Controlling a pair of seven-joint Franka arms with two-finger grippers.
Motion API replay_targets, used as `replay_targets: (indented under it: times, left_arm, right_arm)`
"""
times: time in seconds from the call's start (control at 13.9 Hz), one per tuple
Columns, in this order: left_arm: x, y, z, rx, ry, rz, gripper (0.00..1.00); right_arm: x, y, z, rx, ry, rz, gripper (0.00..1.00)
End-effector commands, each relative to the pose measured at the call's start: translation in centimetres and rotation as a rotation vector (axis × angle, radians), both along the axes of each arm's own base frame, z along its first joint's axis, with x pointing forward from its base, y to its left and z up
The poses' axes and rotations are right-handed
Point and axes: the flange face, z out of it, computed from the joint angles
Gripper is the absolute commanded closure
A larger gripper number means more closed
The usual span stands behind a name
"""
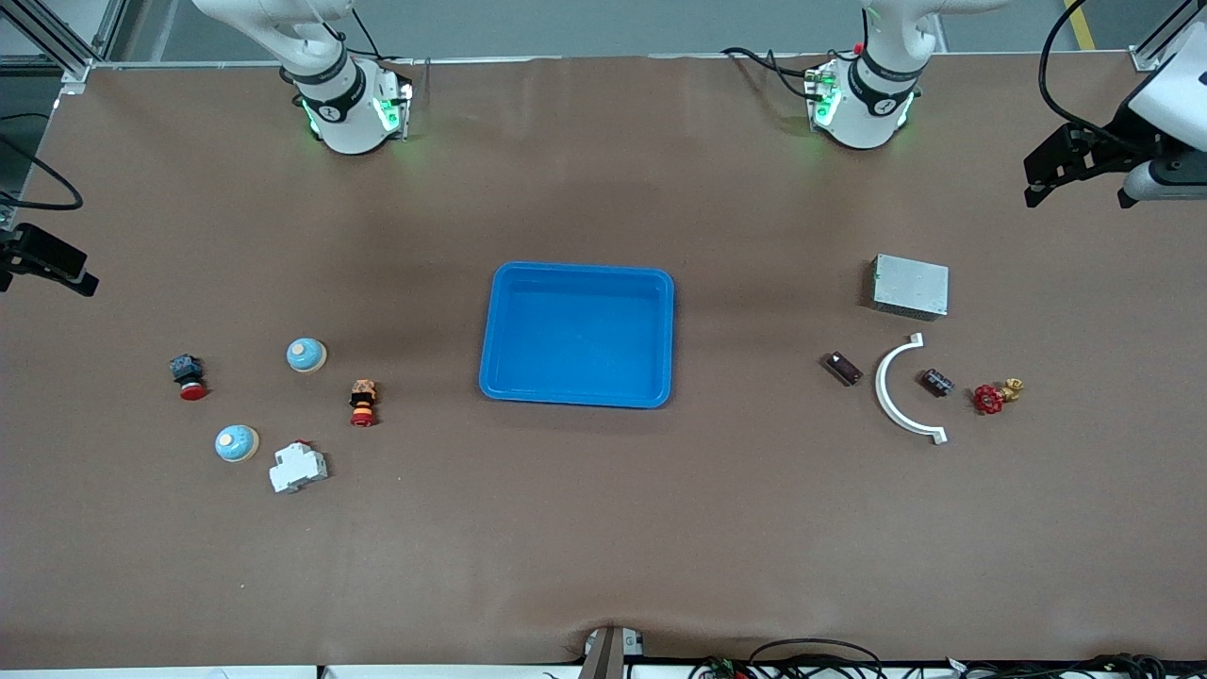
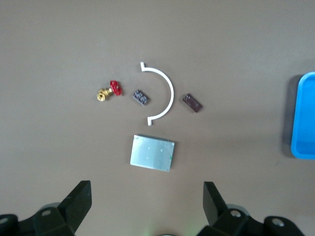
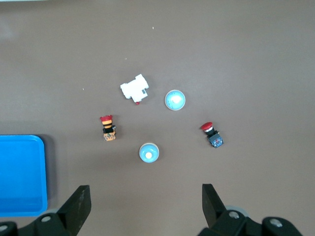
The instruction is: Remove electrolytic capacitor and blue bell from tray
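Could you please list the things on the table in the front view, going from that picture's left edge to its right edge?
Red push button → nearer blue bell → white breaker → farther blue bell → orange-and-red button → blue tray → dark capacitor → white curved bracket → second capacitor → red-handled brass valve.

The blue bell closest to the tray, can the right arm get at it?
Probably yes. That bell sits alone on the table at the right arm's end, nothing over it, and the right gripper hangs above with fingers open.
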Motion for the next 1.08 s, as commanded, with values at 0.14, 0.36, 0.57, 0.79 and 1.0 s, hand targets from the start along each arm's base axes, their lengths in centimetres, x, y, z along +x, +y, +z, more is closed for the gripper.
replay_targets:
  times: [0.14, 0.36, 0.57, 0.79, 1.0]
  left_arm:
    - [-0.9, -1.9, 0.5, -0.017, 0.010, 0.134, 0.00]
    - [-0.4, -1.6, -0.2, -0.013, 0.027, 0.077, 0.00]
    - [0.1, -1.8, 1.0, -0.020, 0.002, 0.071, 0.00]
    - [0.2, -2.0, 1.1, -0.025, 0.002, 0.057, 0.00]
    - [0.3, -2.2, 1.4, -0.112, 0.005, 0.054, 0.00]
  right_arm:
    - [0.4, 0.1, 0.4, 0.015, -0.014, -0.014, 0.00]
    - [0.4, 0.2, 0.4, 0.015, -0.014, -0.012, 0.00]
    - [0.4, 0.1, 0.4, 0.014, -0.014, -0.014, 0.00]
    - [0.3, 0.0, 0.4, 0.014, -0.014, -0.014, 0.00]
    - [0.4, 0.0, 0.4, 0.014, -0.017, -0.016, 0.00]
